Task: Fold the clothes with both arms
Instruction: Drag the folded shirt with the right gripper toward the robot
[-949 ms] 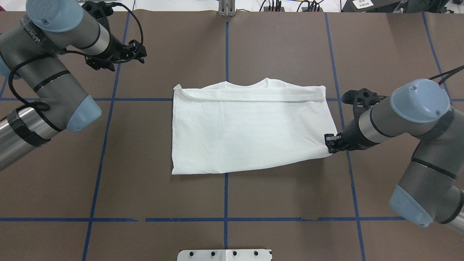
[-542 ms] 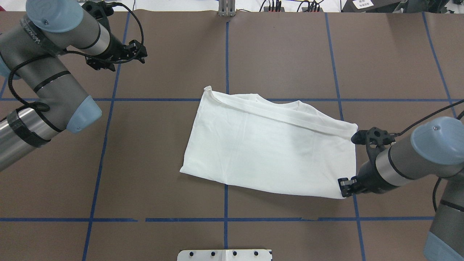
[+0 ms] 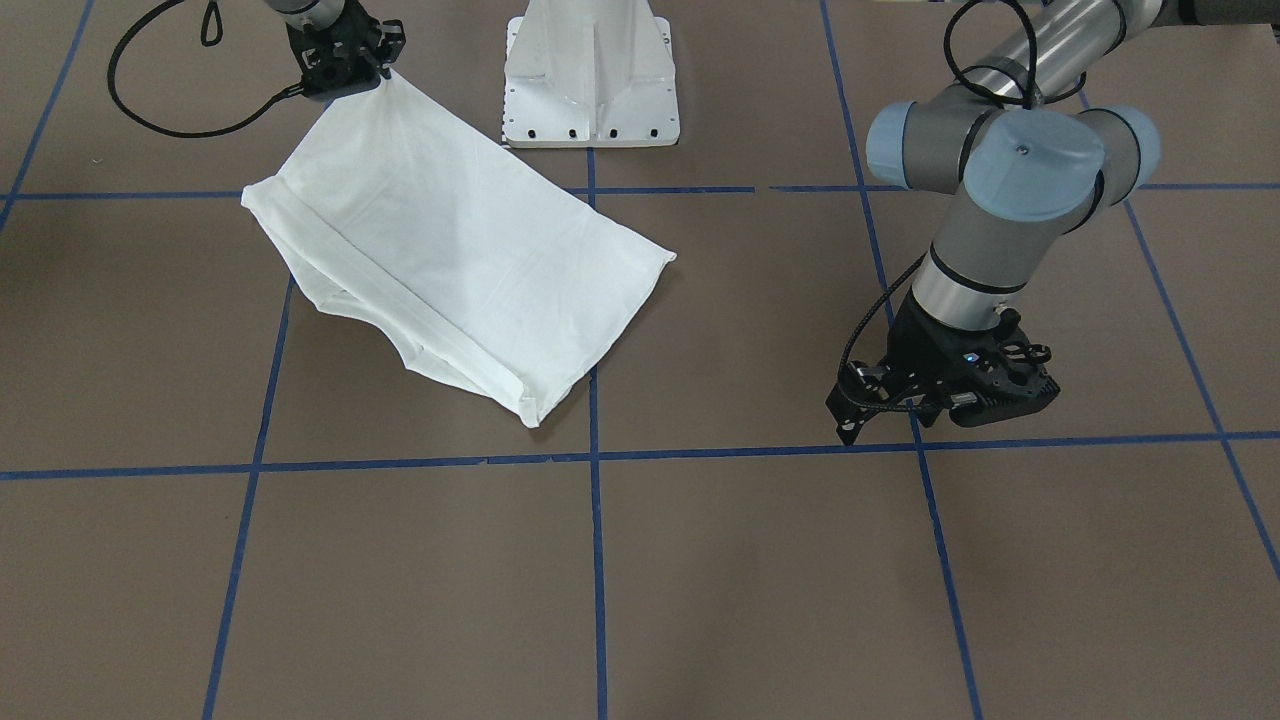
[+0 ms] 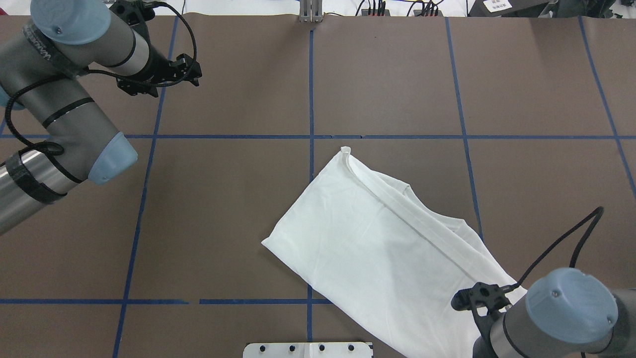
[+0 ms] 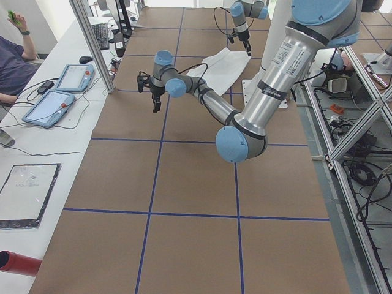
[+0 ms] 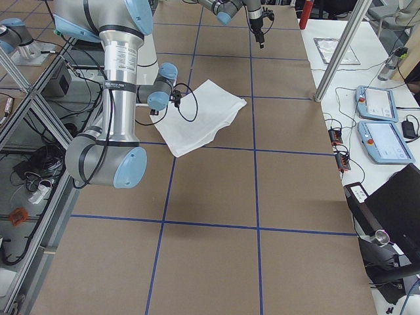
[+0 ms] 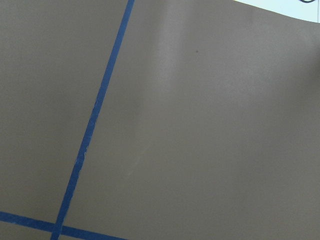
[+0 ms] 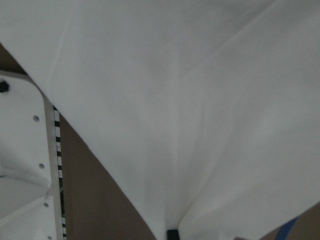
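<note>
The white T-shirt (image 4: 377, 248), folded into a long band, lies slantwise on the brown desk (image 4: 223, 199). In the overhead view it runs from the middle toward 5 o'clock, and that end is near the white pedestal base (image 3: 590, 90). The right tool (image 3: 378, 68) is clamped on the corner of the shirt at the 5 o'clock end, while the left tool (image 4: 195, 73) hangs well apart at 10 o'clock, its fingers spread and holding nothing.

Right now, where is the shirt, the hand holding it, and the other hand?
Shirt (image 4: 382, 253): overhead view, middle of the white cloth.
Right hand (image 3: 380, 68): front-facing view, at its fingertips, pinching a corner of the cloth.
Left hand (image 3: 848, 424): front-facing view, at its fingertips, holding nothing.
</note>
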Robot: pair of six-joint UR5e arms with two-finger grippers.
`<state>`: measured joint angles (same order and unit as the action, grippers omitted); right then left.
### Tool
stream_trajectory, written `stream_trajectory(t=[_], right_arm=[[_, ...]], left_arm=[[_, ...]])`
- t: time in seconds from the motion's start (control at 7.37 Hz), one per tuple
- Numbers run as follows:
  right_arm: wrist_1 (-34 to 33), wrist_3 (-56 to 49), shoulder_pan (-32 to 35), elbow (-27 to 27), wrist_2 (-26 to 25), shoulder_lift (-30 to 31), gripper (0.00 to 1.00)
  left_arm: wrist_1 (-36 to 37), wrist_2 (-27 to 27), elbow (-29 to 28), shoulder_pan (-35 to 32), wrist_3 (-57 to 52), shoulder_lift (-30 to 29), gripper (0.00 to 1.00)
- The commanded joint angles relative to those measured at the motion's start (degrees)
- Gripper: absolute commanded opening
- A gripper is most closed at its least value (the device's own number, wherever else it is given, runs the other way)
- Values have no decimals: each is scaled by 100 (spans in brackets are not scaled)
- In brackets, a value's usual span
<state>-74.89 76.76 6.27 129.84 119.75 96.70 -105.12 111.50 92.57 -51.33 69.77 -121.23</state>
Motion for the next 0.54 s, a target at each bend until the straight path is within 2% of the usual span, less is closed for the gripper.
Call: stream_trajectory(t=[0.0,0.27,0.41], right_arm=[[18,338,-512,-3,-266,-63,100],[44,339,221,-3,-285,-370,100],[44,296,756,-12,-277,-641,100]], left_arm=[[0,20,33,9,-16,3,98],[0,55,146,280,-7,3,99],[61,90,391,482,1,20,99]])
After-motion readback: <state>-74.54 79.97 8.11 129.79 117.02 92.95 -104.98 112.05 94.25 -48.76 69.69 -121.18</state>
